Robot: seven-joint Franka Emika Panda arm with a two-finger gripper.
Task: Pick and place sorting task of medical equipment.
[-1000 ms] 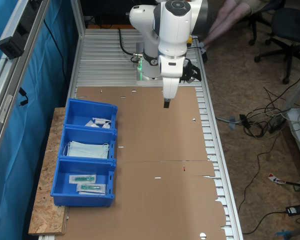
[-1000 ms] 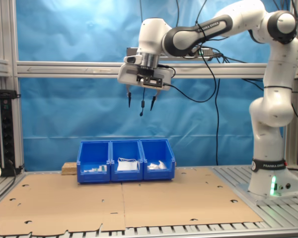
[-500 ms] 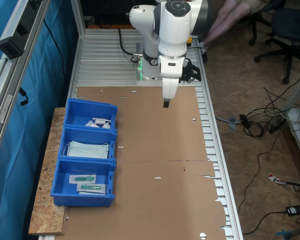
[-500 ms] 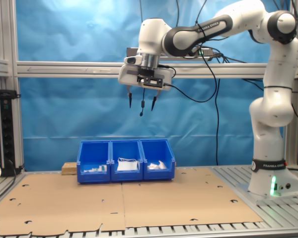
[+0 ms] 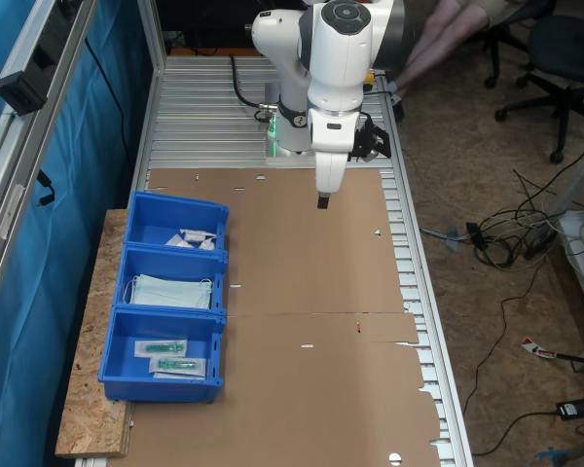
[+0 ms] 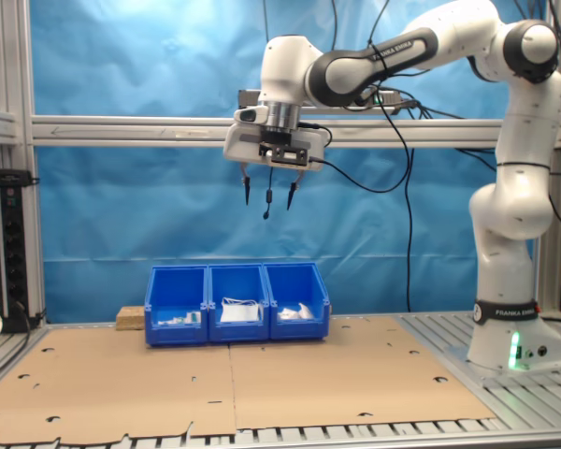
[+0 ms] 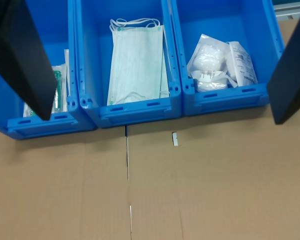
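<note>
The white packets lie in an end bin of a row of three blue bins along one edge of the table, beside the bin of face masks. High above the brown cardboard surface, the end effector hangs open and empty. Blue curtain backs the table; cables and office chairs occupy the floor.

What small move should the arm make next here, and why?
Probably none beyond holding or retreating. The gripper hangs open and empty high above the cardboard, and the white packets already lie in the end bin, beside the masks. No loose packet lies on the cardboard.
</note>
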